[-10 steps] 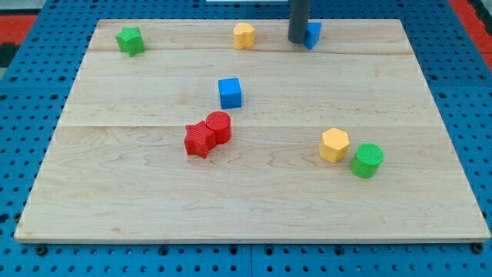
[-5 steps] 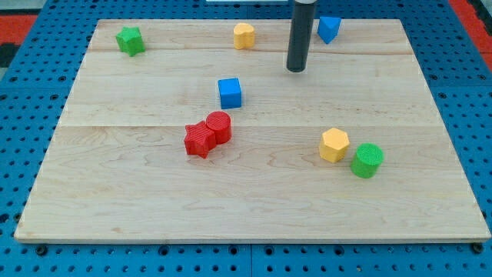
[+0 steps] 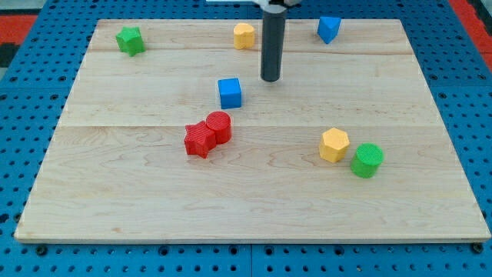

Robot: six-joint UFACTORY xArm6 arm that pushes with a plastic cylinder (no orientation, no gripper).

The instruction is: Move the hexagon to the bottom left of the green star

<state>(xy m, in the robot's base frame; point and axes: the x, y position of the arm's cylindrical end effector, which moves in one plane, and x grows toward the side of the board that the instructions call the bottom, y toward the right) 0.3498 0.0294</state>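
The yellow hexagon (image 3: 334, 145) lies at the view's lower right, touching a green cylinder (image 3: 367, 160) on its right. The green star (image 3: 130, 40) sits at the view's top left corner of the board. My tip (image 3: 270, 78) is on the board in the upper middle, just right of the blue cube (image 3: 230, 92) and well up and left of the hexagon.
A yellow block (image 3: 244, 35) and a blue block (image 3: 329, 28) lie along the top edge. A red star (image 3: 199, 140) and a red cylinder (image 3: 219, 126) touch each other left of centre. The wooden board (image 3: 254, 215) is framed by blue pegboard.
My tip has moved from the top edge beside the blue block down and to the left, ending right of the blue cube. The blue block has moved to the right along the top edge; the other blocks have stayed put.
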